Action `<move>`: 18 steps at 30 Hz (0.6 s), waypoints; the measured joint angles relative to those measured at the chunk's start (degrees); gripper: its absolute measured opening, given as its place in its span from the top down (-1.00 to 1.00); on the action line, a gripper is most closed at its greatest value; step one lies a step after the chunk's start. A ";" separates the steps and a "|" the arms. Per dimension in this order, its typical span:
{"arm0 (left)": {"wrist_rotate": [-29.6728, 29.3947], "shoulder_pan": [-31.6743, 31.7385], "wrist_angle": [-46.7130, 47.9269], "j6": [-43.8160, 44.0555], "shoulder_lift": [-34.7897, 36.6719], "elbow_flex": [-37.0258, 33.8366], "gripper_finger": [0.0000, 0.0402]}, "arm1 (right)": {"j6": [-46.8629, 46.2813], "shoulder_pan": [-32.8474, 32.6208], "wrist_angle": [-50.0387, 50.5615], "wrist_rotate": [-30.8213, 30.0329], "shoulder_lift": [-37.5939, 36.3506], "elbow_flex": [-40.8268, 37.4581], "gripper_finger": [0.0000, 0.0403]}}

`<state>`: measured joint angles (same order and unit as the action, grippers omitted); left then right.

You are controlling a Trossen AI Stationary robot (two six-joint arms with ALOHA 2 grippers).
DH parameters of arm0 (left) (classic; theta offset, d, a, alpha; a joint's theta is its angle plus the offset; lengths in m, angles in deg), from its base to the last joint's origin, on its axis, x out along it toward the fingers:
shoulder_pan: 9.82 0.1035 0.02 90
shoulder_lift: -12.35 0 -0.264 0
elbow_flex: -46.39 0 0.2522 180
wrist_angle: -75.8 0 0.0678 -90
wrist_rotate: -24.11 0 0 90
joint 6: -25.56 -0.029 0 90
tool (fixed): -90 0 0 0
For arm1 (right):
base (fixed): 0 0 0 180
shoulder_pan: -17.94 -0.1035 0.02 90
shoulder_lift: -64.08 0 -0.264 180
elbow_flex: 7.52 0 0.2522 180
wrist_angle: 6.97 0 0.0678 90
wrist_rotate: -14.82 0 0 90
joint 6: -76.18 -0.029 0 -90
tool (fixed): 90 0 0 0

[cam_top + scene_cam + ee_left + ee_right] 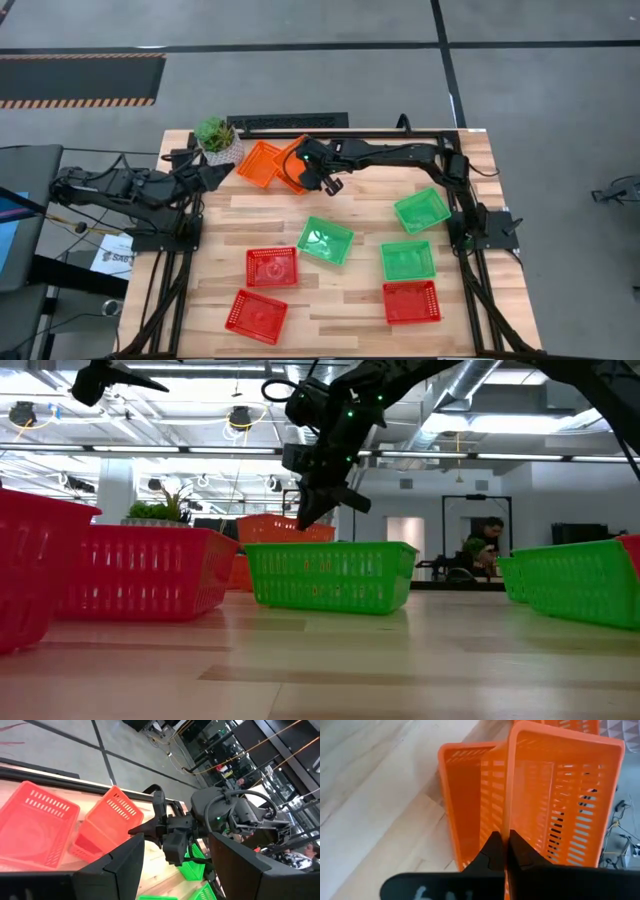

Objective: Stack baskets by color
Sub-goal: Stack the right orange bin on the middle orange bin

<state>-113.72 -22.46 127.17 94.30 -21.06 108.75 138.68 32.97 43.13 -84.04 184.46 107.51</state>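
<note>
Right gripper (506, 851) pinches an orange basket (565, 795) beside the potted plant (216, 137); greens, reds all unstacked.

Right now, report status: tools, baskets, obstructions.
Right tool shut on tilted orange plastic mesh basket, lowering it into another orange mesh basket. Left tool idle beside the potted plant.

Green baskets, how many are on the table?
3: one mid-table green basket, one near the right arm's base, one just below it. None looks hidden.

Two dark jointed arms (400, 155), black cabling, perhaps a green indicator light.
</note>
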 joint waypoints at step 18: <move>-0.17 0.00 0.31 0.10 0.00 0.00 -0.05 | 0.96 -0.26 -0.06 1.51 -0.02 -2.27 0.95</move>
<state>-113.90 -22.46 127.47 94.40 -21.06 108.75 139.65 32.70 43.07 -82.53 184.43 105.24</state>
